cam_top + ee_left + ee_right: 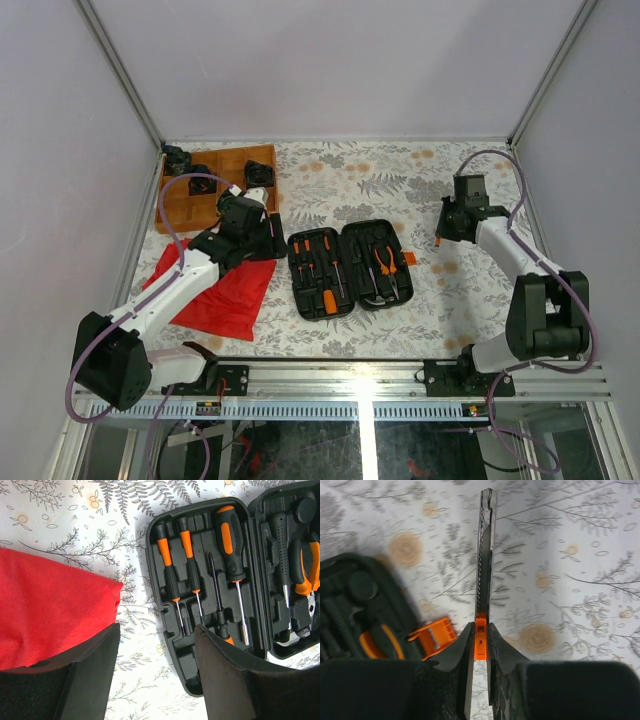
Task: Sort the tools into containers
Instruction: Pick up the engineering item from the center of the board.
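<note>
The black tool case (pixel 350 268) lies open in the middle of the table. Its left half (pixel 200 595) holds orange-and-black screwdrivers (pixel 172 575), and orange-handled pliers (pixel 307 565) sit in its right half. My left gripper (pixel 156 630) is open over the patterned cloth at the case's left edge, with nothing between its fingers. My right gripper (pixel 480 635) is shut on a slim cutter-like tool (pixel 485 555) with an orange slider. This tool points away from me, to the right of the case's orange latch (pixel 432 635). In the top view, the right gripper (pixel 440 235) is right of the case.
A red cloth (pixel 225 290) lies left of the case, under the left arm. A compartmented wooden tray (pixel 185 210) with black items in it sits at the back left. White walls enclose the table on three sides.
</note>
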Available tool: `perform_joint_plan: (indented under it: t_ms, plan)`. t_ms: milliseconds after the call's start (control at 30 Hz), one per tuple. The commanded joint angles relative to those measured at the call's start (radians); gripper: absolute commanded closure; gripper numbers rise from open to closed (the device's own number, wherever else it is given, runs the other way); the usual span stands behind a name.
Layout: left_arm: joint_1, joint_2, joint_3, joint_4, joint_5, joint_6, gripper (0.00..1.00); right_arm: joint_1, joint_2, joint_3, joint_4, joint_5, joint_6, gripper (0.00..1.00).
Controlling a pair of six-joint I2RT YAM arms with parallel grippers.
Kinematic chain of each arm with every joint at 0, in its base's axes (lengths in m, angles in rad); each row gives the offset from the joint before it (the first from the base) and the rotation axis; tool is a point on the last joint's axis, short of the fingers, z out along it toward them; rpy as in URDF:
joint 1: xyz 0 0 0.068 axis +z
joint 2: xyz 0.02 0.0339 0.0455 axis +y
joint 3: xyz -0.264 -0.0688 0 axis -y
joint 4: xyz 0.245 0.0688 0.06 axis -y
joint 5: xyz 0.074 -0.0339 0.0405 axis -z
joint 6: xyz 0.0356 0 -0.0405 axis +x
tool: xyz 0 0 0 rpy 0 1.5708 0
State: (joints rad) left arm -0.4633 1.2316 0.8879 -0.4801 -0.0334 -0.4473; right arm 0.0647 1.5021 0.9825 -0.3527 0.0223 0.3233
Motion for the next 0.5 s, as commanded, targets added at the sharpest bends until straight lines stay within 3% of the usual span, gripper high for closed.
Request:
perform_joint_plan:
  t_ms: [0, 467]
  plan:
    - [0.015, -0.016, -0.007, 0.021, 0.018, 0.003, 0.4, 0.067, -0.089, -0.015, -0.016, -0.024, 0.041, 1.0]
    - [0.031, -0.015, -0.009, 0.029, 0.054, 0.001, 0.4, 0.339, -0.196, -0.064, -0.022, -0.02, 0.198, 1.0]
